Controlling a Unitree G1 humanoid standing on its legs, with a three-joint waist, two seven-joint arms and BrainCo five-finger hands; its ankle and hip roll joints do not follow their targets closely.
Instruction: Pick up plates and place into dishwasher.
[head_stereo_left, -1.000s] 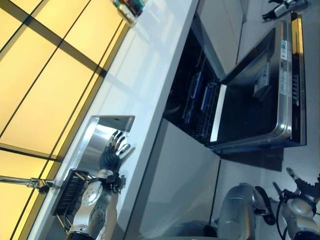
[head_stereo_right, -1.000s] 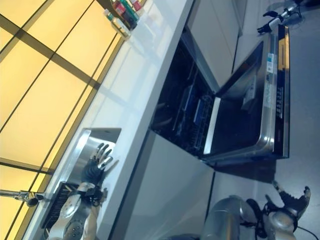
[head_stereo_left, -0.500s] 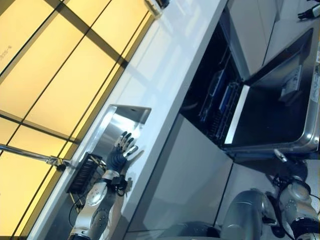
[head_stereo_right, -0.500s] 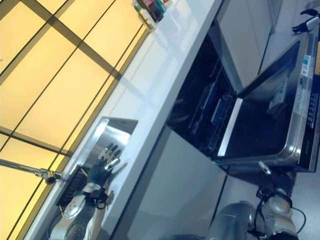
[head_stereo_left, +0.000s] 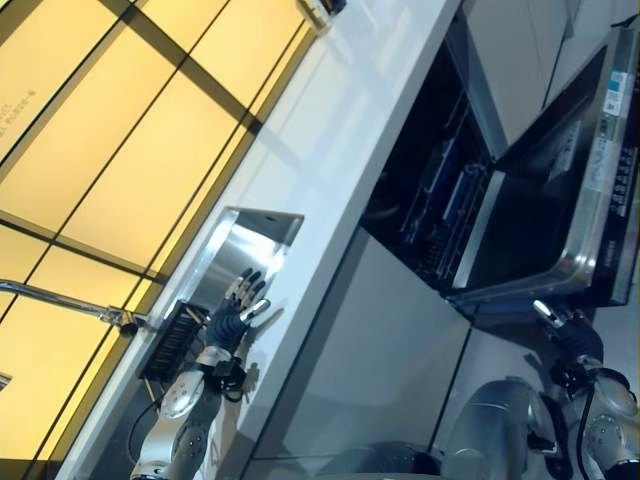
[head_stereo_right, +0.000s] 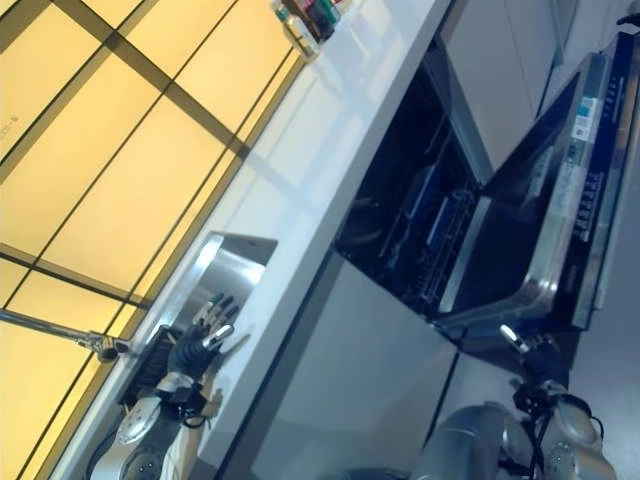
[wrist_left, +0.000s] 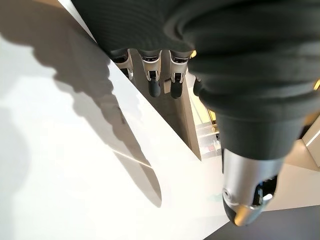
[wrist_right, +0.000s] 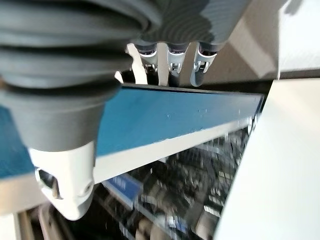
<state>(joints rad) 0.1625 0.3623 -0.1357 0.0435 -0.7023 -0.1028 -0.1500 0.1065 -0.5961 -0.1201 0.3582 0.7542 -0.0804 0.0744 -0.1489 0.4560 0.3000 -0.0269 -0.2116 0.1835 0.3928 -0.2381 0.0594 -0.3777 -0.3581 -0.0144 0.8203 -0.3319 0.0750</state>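
Observation:
The dishwasher stands open under the white counter (head_stereo_left: 340, 150), its dark racks (head_stereo_left: 440, 215) showing inside. Its door (head_stereo_left: 560, 190) hangs partly raised, steel rim outward. My right hand (head_stereo_left: 572, 340) is just below the door's outer edge. In the right wrist view its straight fingers (wrist_right: 172, 60) lie against that edge of the door (wrist_right: 175, 115), their tips hidden behind it, and the racks (wrist_right: 190, 200) show past it. My left hand (head_stereo_left: 232, 320) hovers open, fingers (wrist_left: 155, 75) spread, over the counter's strip beside the steel sink (head_stereo_left: 245, 250).
A dark dish rack (head_stereo_left: 172, 340) sits at the sink's near end, close to my left hand. A tap (head_stereo_left: 60, 300) reaches over from the yellow-panelled wall. Bottles (head_stereo_right: 305, 15) stand at the counter's far end. White cabinet fronts run below the counter.
The camera has shifted. The dishwasher door has swung up from nearly flat to partly raised, and my right hand has risen to its outer edge. My left hand stays by the sink.

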